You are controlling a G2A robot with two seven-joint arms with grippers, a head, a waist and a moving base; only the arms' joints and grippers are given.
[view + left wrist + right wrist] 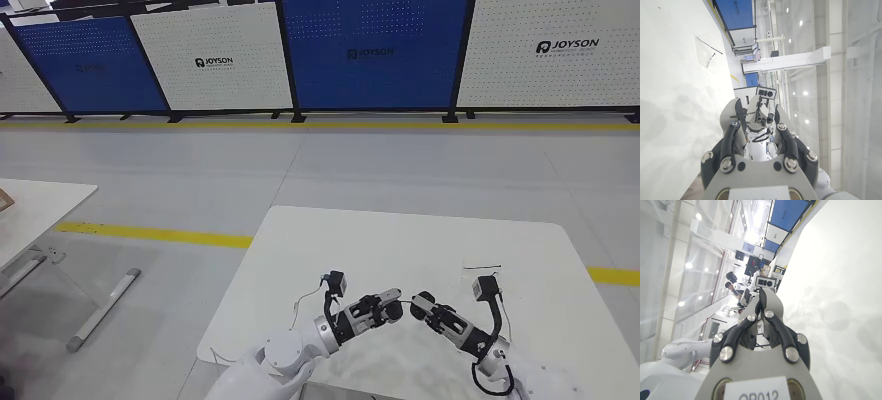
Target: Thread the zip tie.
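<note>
My two grippers meet tip to tip above the near middle of the white table (400, 240). The right gripper (761, 294) is shut, and the left wrist view shows it (756, 110) pinching a thin black zip tie (743, 114). The tie's free end sticks out sideways and crosses the inner pad of one left finger (738, 111). My left gripper (758, 106) is open, its fingers standing on either side of the right gripper's tip. From above, the left gripper (393, 303) and the right gripper (418, 302) almost touch.
A clear plastic bag (704, 53) holding more black zip ties lies flat farther out on the table, toward the right side (482, 268). The table's far edge and left edge border open floor.
</note>
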